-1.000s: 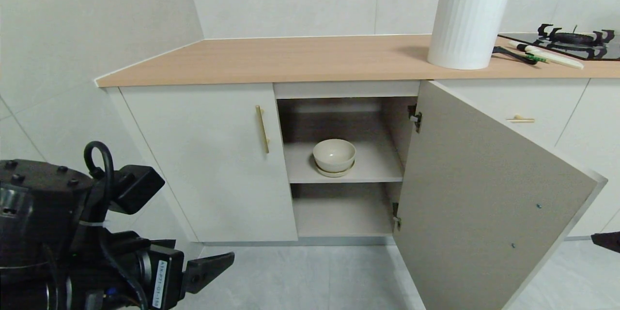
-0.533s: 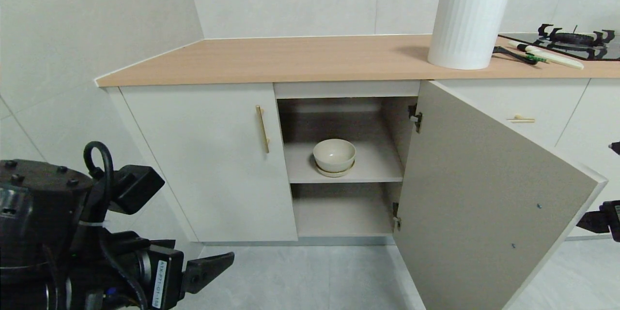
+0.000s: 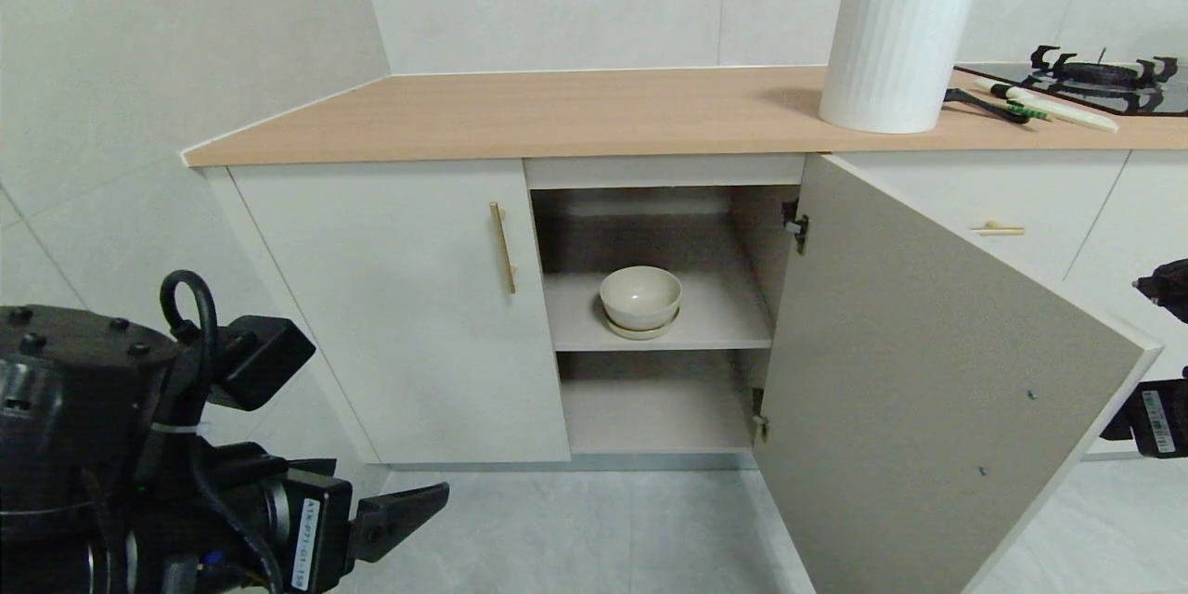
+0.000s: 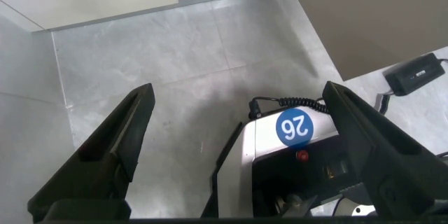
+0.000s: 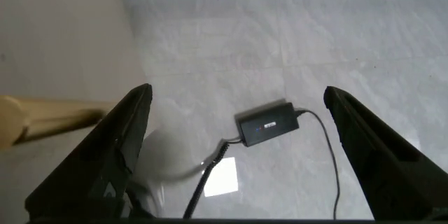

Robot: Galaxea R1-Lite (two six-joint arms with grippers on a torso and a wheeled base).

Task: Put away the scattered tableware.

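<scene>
So the bowl (image 3: pixel 640 295) is sitting on a small plate (image 3: pixel 639 329) on the cabinet's middle shelf (image 3: pixel 724 320), dead centre of the head view, with the cabinet door (image 3: pixel 928 371) swung wide open toward the lower right. Up in the top right corner there are some long utensils (image 3: pixel 1044 105) lying on the countertop (image 3: pixel 557 111) next to the stove, just past the tall white ribbed container (image 3: pixel 900 37). I'd guess those are the scattered bits left for you to deal with.

Handling-wise, the bowl and plate look like glazed ceramic: stiff, a bit slick, and they'll chip if you clunk them. If you move them, pinch the bowl's rim, not the rounded wall. The utensils look thin and light and will roll, so grab them mid-length, across the shaft.

Your left gripper (image 4: pixel 238 94) is parked low in the bottom left corner, fingers spread wide, nothing in them, pointing down at the floor. Your right gripper (image 5: pixel 238 92) is out at the right edge, behind the door's outer edge, also spread apart and empty, with what looks like the door's gold handle (image 5: pixel 49 119) just beside one finger. Neither arm is anywhere near the tableware.
</scene>
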